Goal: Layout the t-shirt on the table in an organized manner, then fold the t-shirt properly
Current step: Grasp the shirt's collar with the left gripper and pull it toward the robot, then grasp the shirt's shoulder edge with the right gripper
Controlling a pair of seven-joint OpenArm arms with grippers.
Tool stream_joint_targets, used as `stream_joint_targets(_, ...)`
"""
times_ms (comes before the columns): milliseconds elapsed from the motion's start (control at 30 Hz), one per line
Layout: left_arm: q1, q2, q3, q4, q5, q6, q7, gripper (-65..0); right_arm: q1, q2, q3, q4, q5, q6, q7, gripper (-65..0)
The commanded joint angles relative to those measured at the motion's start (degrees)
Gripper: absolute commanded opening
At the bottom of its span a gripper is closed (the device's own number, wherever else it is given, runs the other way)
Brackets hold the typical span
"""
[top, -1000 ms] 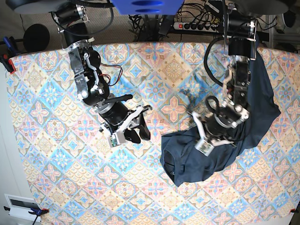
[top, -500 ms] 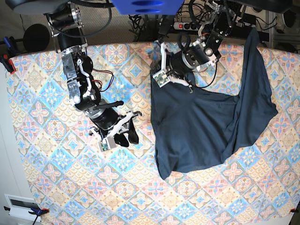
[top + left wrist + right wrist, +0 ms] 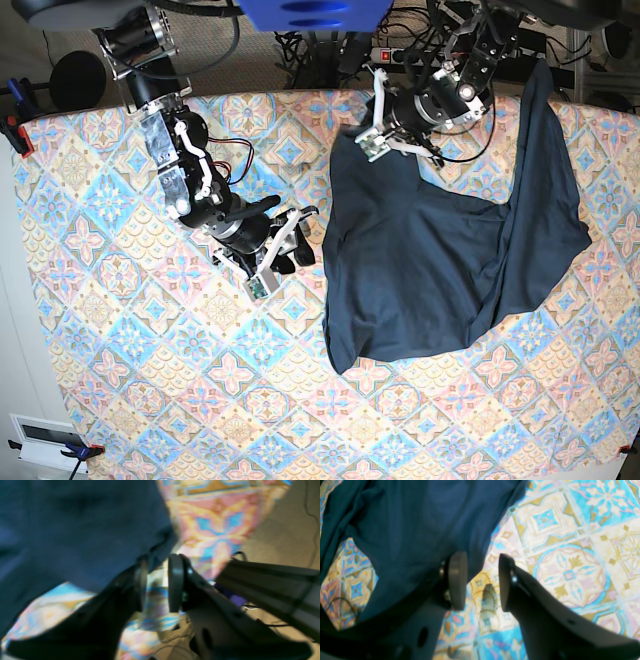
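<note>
Because the shirt (image 3: 400, 270) looks light, soft and floppy, it will probably bunch if pushed, so a pinch at a corner or hem seems best (lift gently, or the layers may slide). It lies rumpled across the left half of the table (image 3: 130, 400), running towards the robot's edge. Both the left gripper (image 3: 158, 580) and right gripper (image 3: 482, 580) stand apart, empty; the left arm (image 3: 500, 60) overhangs the cloth, partly blocking it.
</note>
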Motion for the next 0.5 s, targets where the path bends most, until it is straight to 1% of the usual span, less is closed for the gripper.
stream_joint_targets(0, 0.3, 0.0, 0.2, 1.1, -0.5, -0.2, -0.8, -44.7, 0.8, -0.2, 0.2, 1.4, 0.4, 0.3, 0.4, -44.2)
stream_joint_targets(33, 0.6, -0.8, 0.2, 1.1, -0.5, -0.2, -0.7, -43.4, -0.1, -0.2, 0.2, 1.4, 0.7, 0.3, -0.2, -44.2)
stream_joint_targets(100, 1.2, -1.8, 0.0, 1.4, -0.5, -0.2, -1.2, -42.8, -1.3, -0.2, 0.2, 1.4, 2.9, 0.3, -0.6, -44.2)
stream_joint_targets(233, 1.9, -1.9, -0.1, 1.7, -0.6, -0.2, -1.2, -42.9, -1.7, -0.2, 0.3, 0.8, 9.0, 0.3, -0.6, -44.2)
stream_joint_targets(367, 1.4, -1.9, -0.2, 1.7, -0.5, -0.2, -1.2, -42.9, -1.8, -0.3, 0.3, 0.5, 12.7, 0.3, -0.6, -44.2)
stream_joint_targets(467, 1.2, -1.9, -0.3, 1.6, 0.1, -0.2, -1.3, -43.4, -1.8, -2.0, 0.4, -1.8, 14.8, 0.3, -0.7, -42.7)
